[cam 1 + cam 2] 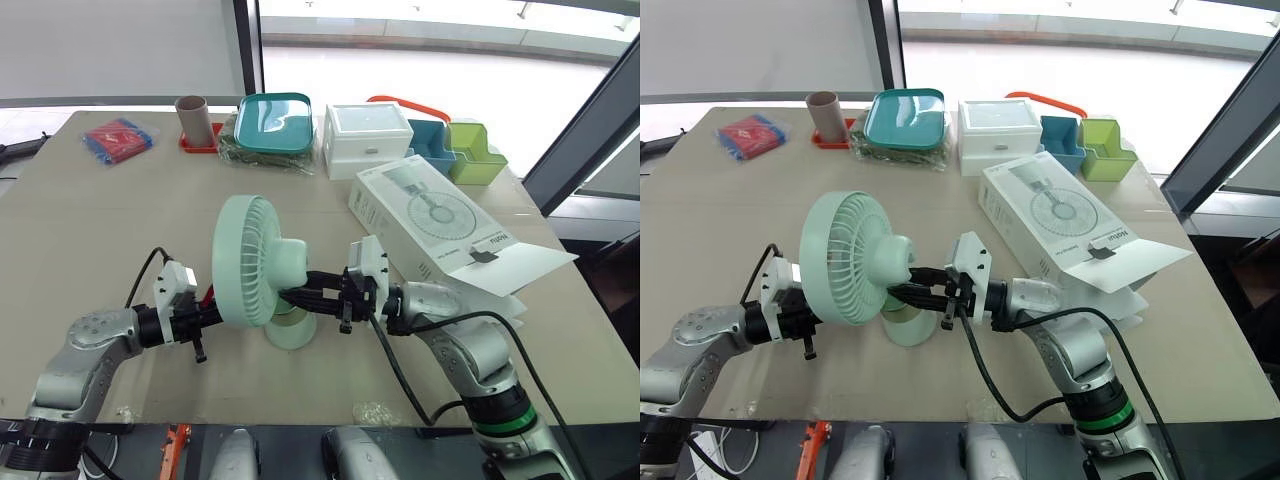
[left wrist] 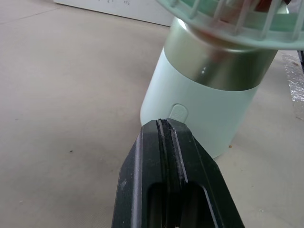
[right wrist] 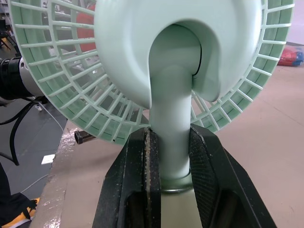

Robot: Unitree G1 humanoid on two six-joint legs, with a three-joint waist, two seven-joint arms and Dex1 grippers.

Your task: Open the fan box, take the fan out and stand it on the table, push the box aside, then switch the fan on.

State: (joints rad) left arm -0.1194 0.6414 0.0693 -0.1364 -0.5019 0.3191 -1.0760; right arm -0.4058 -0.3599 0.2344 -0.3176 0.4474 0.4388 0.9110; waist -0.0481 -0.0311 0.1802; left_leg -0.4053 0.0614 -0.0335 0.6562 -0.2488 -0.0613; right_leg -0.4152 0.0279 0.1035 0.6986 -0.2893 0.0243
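The mint-green fan (image 1: 255, 260) stands upright on the table near its front edge, head facing my left. My right gripper (image 3: 171, 137) is shut on the fan's neck (image 3: 171, 109), one finger on each side just above the base. My left gripper (image 2: 166, 124) is shut with nothing in it. Its tips sit against the round base (image 2: 199, 109), right below a small oval button (image 2: 179, 112). In the head views the left gripper (image 1: 210, 312) reaches in under the fan head. The white fan box (image 1: 440, 225) lies to the right, its end flap open.
Along the back stand a white drawer unit (image 1: 368, 138), a teal tray (image 1: 272, 122), a blue bin (image 1: 432, 145), a green bin (image 1: 474, 152) and a brown tube (image 1: 192, 118). A red packet (image 1: 118, 140) lies at the back left. The table's front edge is close to the fan.
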